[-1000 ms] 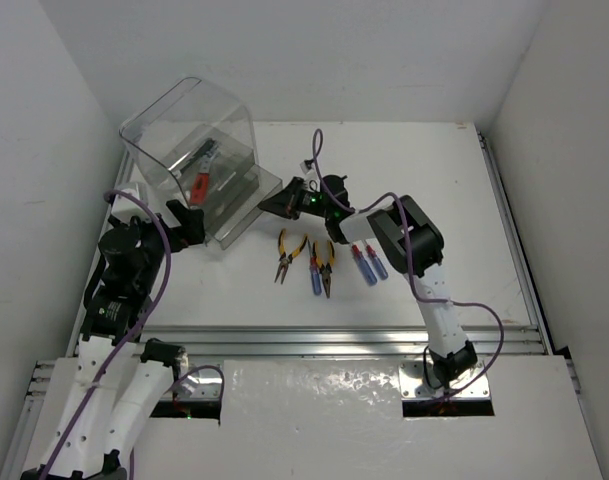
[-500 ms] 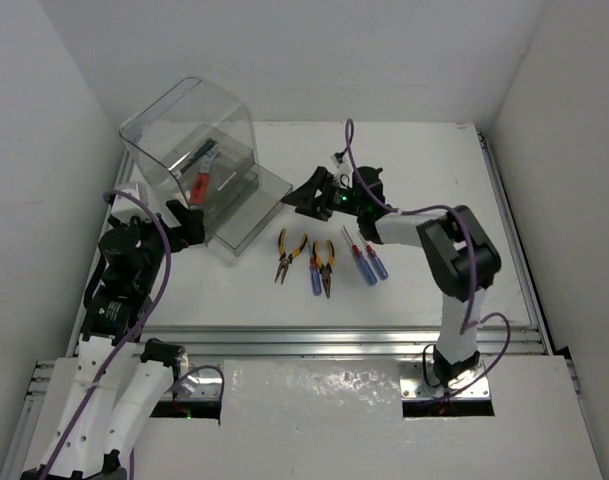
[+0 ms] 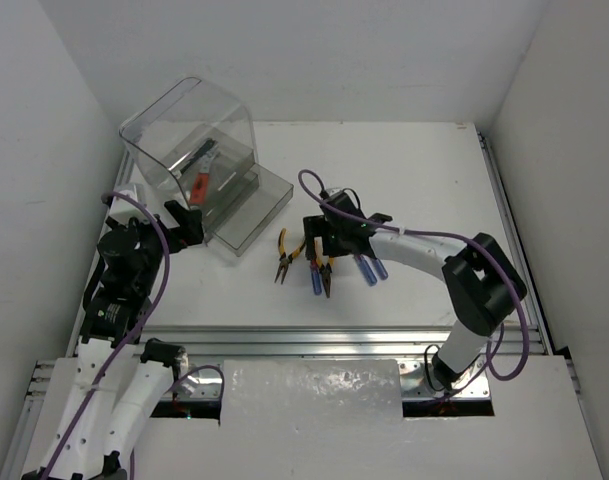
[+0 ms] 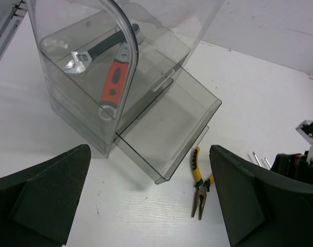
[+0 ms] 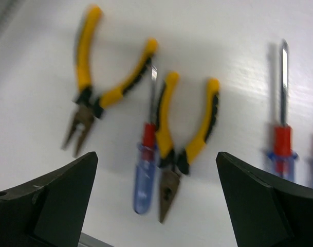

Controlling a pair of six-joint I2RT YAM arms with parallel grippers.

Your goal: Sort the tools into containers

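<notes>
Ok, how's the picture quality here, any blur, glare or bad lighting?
Right wrist view: blurred throughout, the left pliers and blue screwdriver have smeared edges. Left wrist view: sharp, with only faint reflections on the clear box. Top view: even light, in focus, soft shadows on the table.

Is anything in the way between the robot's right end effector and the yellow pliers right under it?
Nothing visible is. The right end effector hangs open over the yellow pliers with only air between. A blue screwdriver lies close beside them, so it might get bumped.
</notes>
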